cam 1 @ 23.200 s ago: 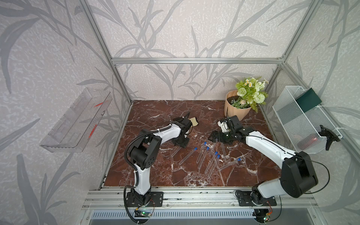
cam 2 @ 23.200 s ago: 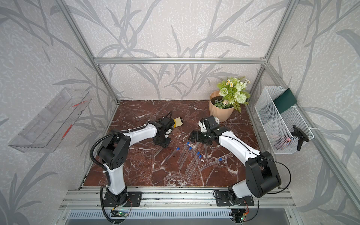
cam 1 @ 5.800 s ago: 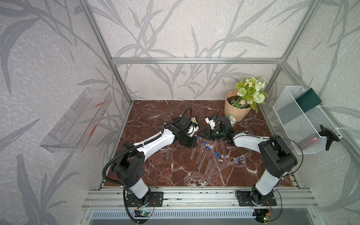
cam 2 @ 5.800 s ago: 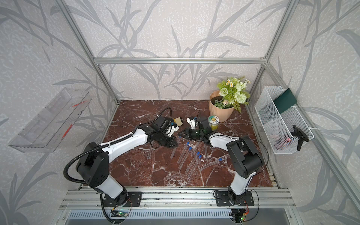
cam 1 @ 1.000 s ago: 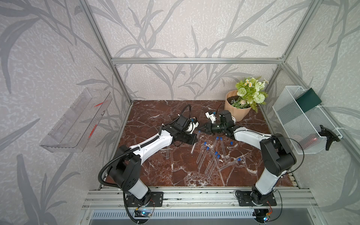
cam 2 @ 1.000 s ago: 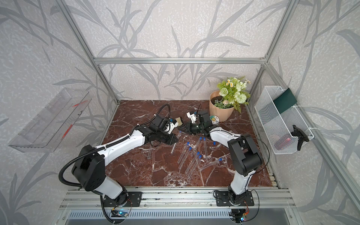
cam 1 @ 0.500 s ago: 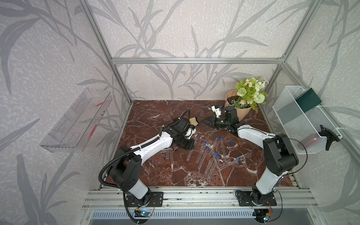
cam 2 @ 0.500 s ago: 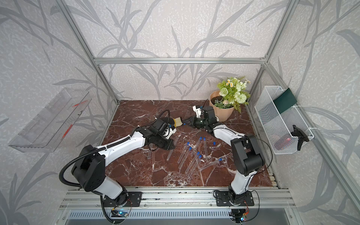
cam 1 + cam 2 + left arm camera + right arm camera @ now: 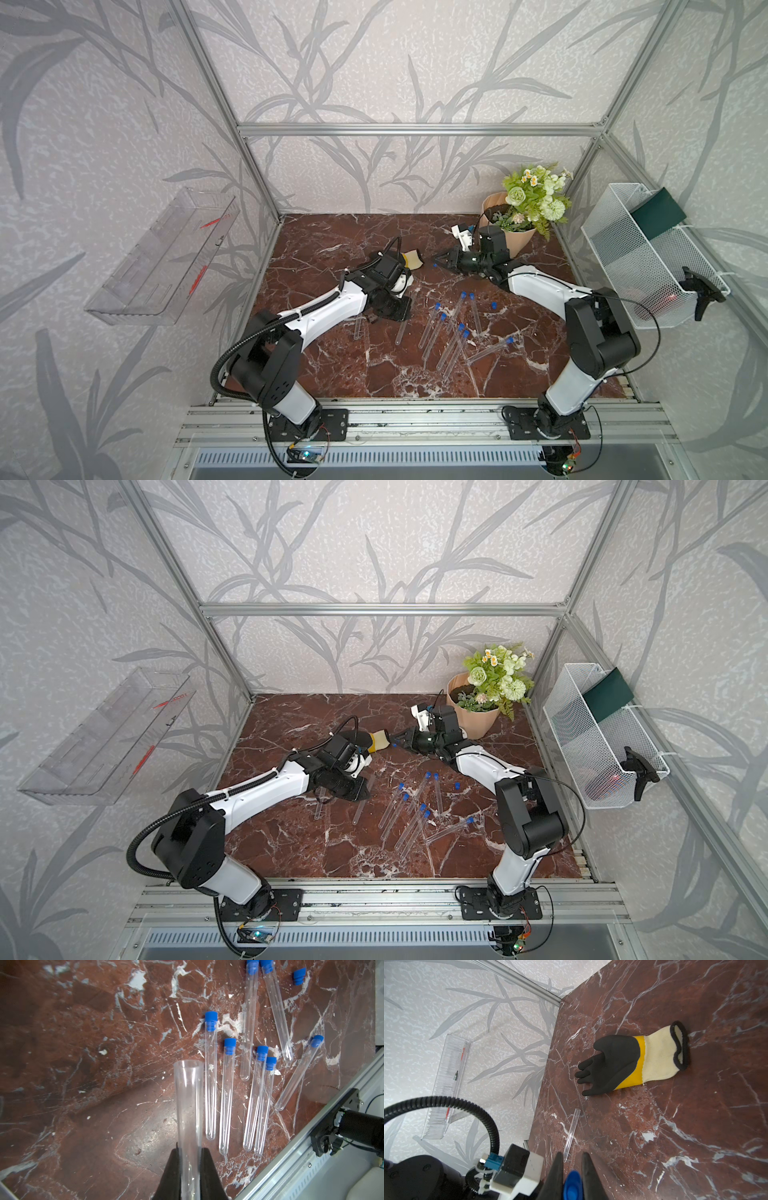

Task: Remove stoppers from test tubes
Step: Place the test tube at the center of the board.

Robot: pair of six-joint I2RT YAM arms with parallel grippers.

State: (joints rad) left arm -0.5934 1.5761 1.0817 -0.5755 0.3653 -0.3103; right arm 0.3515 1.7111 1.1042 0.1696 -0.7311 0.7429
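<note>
My left gripper (image 9: 189, 1149) is shut on a clear, uncapped test tube (image 9: 189, 1095), whose open mouth points away from the jaws. In both top views this left gripper (image 9: 390, 309) (image 9: 345, 789) hangs low over the marble left of centre. My right gripper (image 9: 572, 1155) is shut on a blue stopper (image 9: 572, 1186). It sits near the glove's cuff (image 9: 436, 264) (image 9: 395, 742). Several stoppered test tubes (image 9: 449, 332) (image 9: 211, 1074) lie side by side mid-table. One loose stopper (image 9: 493, 304) (image 9: 299, 976) lies beside them. Another uncapped tube (image 9: 356, 328) (image 9: 572, 1132) lies flat at the left.
A black and yellow glove (image 9: 616, 1064) lies at the back centre. A flower pot (image 9: 509, 237) stands back right. A white wire basket (image 9: 644, 257) hangs on the right wall, and a clear tray (image 9: 166, 257) on the left wall. An aluminium rail (image 9: 301, 1147) borders the front.
The two grippers, close together a second ago, have drawn apart. My left gripper carried the uncapped tube down and toward the front left. My right gripper kept the stopper and backed off.
</note>
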